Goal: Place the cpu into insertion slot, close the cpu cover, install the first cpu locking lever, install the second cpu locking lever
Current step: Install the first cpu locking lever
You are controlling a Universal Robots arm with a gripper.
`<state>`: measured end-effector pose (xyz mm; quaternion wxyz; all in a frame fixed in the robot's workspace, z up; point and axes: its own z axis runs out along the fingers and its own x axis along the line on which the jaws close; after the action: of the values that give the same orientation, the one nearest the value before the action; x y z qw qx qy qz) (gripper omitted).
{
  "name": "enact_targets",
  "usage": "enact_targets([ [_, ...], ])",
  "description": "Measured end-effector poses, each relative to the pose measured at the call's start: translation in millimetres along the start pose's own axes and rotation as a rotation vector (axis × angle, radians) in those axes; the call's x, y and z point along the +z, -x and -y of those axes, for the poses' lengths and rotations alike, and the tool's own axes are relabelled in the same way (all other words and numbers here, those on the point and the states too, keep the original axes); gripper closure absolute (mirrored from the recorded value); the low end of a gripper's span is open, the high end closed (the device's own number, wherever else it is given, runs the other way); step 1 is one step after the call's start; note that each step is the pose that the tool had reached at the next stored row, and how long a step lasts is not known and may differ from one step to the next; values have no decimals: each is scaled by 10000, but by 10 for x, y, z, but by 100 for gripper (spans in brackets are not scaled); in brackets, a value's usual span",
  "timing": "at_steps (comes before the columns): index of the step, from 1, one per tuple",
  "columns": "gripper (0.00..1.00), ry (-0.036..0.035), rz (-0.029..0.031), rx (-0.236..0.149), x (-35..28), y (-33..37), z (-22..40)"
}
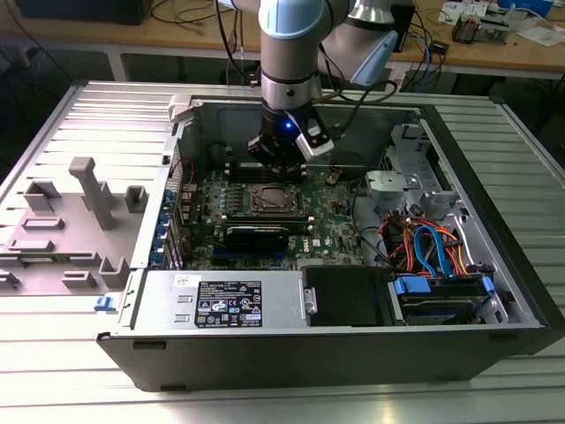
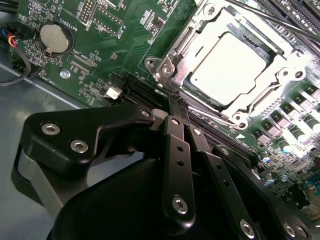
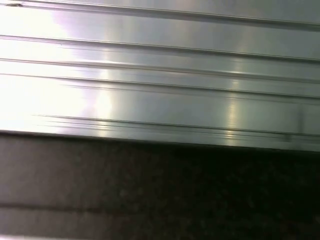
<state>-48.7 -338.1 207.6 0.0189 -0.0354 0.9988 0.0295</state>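
The cpu (image 2: pixel 227 62), with its dull silver top, lies flat in the insertion slot (image 2: pixel 189 80) on the green motherboard (image 2: pixel 100 45). The cpu cover (image 2: pixel 285 75), a silvery frame, lies down around the chip. One thin wire locking lever (image 2: pixel 270 20) runs along one side of the socket. Another thin lever (image 2: pixel 212 116) runs along the side nearest my fingertips. My gripper (image 2: pixel 176 102) is shut, its black fingers (image 2: pixel 172 150) pressed together, with the tips at the socket's corner beside that lever. In the exterior view my gripper (image 1: pixel 275 166) hangs just behind the socket (image 1: pixel 269 200), inside the open computer case (image 1: pixel 291 353).
Long black memory slots (image 2: pixel 140 92) lie beside the fingertips. A coin battery (image 2: pixel 52 37) sits on the board. On the exterior view's right, orange and blue cables (image 1: pixel 428 243) and a drive cage (image 1: pixel 402 181) crowd the case. A grey fixture (image 1: pixel 84 208) stands on the exterior view's left. The first wrist view has ribbed metal (image 3: pixel 150 75).
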Motion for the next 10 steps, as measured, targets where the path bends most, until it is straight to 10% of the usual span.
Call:
enact_targets([
  [10, 89, 4, 0, -4, 4, 17, -1],
])
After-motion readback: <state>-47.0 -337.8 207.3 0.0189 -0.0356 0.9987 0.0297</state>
